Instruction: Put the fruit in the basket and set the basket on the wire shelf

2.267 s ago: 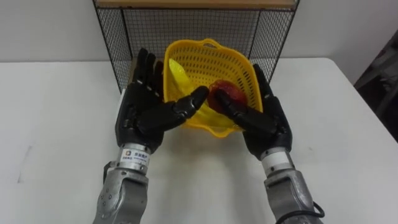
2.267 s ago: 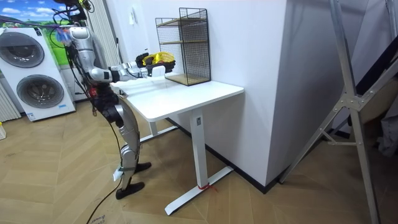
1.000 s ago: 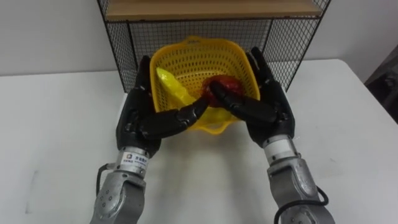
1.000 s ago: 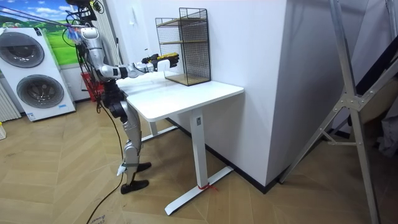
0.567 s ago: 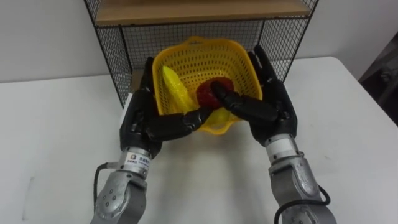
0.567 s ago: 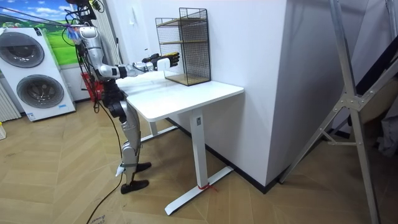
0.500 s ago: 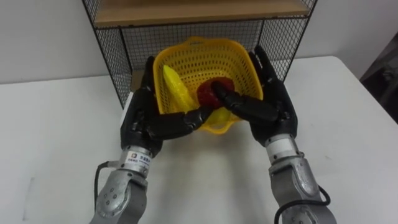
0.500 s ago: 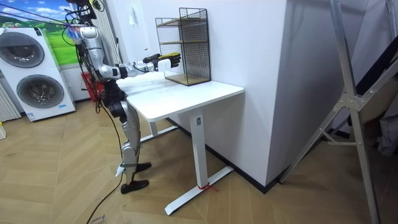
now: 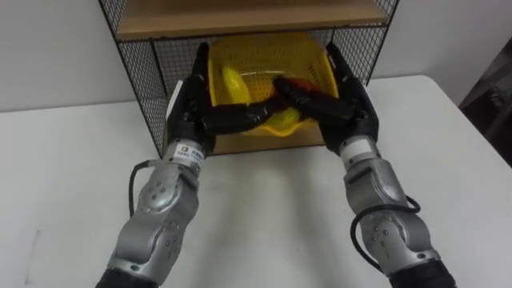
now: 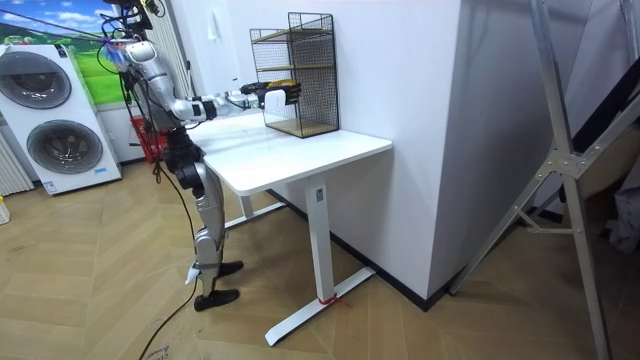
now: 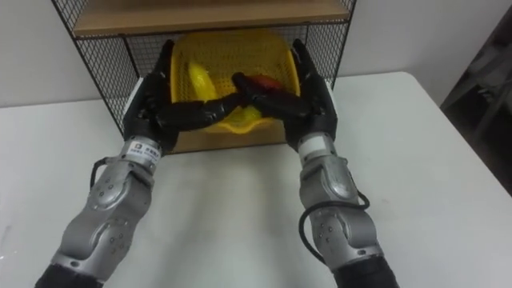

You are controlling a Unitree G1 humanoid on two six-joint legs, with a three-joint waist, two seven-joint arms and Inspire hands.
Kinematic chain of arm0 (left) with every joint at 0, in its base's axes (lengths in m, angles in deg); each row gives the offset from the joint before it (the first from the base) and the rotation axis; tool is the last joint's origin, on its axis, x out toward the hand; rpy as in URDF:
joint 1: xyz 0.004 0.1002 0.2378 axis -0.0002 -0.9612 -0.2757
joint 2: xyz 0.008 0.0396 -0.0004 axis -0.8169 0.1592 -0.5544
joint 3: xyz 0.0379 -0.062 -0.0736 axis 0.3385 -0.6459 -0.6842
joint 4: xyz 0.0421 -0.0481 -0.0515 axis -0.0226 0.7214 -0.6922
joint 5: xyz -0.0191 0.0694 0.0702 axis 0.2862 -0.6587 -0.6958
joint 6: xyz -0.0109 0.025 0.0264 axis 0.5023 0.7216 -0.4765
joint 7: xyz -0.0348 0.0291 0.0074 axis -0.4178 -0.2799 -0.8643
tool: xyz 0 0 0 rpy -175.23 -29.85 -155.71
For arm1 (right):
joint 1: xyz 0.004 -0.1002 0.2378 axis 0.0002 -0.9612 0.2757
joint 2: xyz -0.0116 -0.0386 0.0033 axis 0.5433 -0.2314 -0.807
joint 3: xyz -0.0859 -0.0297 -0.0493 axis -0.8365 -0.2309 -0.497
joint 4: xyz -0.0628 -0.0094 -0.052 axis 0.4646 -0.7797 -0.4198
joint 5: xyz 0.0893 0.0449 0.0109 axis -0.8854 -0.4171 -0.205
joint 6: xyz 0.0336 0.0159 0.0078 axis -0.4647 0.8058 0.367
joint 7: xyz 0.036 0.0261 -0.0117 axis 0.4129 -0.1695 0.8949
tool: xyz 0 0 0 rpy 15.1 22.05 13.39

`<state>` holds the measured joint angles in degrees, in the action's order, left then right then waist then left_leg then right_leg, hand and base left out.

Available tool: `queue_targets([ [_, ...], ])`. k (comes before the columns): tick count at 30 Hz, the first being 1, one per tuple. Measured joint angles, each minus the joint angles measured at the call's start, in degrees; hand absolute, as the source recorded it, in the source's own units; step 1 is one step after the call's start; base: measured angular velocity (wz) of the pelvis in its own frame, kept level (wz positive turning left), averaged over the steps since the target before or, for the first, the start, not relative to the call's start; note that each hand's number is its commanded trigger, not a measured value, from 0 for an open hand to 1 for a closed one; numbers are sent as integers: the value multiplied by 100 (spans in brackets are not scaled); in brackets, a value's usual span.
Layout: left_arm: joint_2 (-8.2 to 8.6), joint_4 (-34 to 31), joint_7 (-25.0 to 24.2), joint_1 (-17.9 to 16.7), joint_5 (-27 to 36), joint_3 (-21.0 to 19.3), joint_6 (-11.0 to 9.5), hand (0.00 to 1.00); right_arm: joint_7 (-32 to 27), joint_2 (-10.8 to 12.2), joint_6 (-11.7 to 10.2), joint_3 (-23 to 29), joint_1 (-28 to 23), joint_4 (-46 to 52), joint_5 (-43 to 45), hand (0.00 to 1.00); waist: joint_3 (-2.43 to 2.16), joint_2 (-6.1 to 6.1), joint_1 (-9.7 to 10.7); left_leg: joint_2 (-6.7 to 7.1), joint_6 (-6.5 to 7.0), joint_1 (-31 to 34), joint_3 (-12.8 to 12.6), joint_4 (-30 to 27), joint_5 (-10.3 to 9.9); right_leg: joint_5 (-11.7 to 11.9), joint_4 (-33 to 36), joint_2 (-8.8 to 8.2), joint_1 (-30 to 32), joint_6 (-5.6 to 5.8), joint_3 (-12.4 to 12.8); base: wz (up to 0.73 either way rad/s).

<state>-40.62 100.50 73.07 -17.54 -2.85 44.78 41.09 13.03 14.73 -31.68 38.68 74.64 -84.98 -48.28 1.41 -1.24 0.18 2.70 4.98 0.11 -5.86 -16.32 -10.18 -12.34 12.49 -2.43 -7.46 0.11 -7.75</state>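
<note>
From 6 o'clock my arms cross the white table (image 9: 264,216). My left hand (image 9: 190,112) at 11 and right hand (image 9: 350,104) at 1 clamp the yellow perforated plastic basket (image 9: 264,50). Their fingers lie straight along its walls and the thumbs hook over its front rim. The basket is at the front opening of the black wire shelf (image 9: 141,72) at 12, carrying a yellow banana (image 9: 234,80) and a red fruit (image 9: 301,82).

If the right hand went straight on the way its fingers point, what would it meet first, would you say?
Probably the shelf's back mesh, just beyond the basket that the right hand holds by its side; depth is hard to judge.
</note>
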Motion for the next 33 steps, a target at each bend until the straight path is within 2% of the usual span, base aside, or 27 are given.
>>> queue_targets([
  [3,73,446,125,277,202,-55,137,0,-237,-12,248,20,316,-250,-63,0,0,0,1,-7,-6,-3,4,0,3,1,10,3,-2,-2,-21,0],
  [8,157,786,339,584,292,-373,462,0,-278,-18,474,43,633,-261,-61,0,-3,2,3,-7,-6,34,1,1,3,2,9,-15,6,-3,-24,0],
  [10,167,863,370,704,298,-510,574,0,-282,13,540,65,830,-364,-17,0,-3,2,0,-6,-6,50,0,-12,3,3,8,-20,5,-4,-24,0],
  [12,169,1093,427,979,308,-610,678,0,-282,18,621,70,1132,-661,4,0,-6,6,-6,-6,-6,49,6,-31,3,3,6,-22,-9,-4,-31,0],
  [17,127,1593,558,1391,639,-746,874,0,-241,49,757,78,1630,-1452,-261,0,-18,26,-39,2,-5,0,31,-26,3,3,3,-25,-65,-4,-43,1],
  [19,123,1725,575,1409,644,-777,981,0,-186,56,888,87,1755,-1786,-267,0,-27,40,-41,4,-4,-25,30,3,5,3,3,-26,-73,-4,-39,0],
  [21,119,1857,575,1410,645,-881,1202,0,-142,117,1034,197,1848,-2080,-308,0,-37,57,-64,4,-5,-16,33,10,10,3,6,-1,-63,-4,-45,0],
  [24,116,1892,579,1418,780,-1128,1384,0,-136,133,1103,224,2009,-2482,-436,0,-38,58,-63,2,-9,-10,37,14,16,3,15,-21,-46,-4,-36,0],
  [27,118,2019,580,1472,797,-1387,1434,0,-81,158,1164,386,2171,-2742,-475,0,-41,57,-66,2,-8,9,46,-22,18,3,14,-22,-49,-4,-43,0],
  [33,142,2470,567,1569,756,-1463,1461,0,182,197,1195,437,2340,-3244,-462,0,-51,40,-141,10,-5,-40,63,-45,19,3,13,-29,-120,-4,-83,1],
])
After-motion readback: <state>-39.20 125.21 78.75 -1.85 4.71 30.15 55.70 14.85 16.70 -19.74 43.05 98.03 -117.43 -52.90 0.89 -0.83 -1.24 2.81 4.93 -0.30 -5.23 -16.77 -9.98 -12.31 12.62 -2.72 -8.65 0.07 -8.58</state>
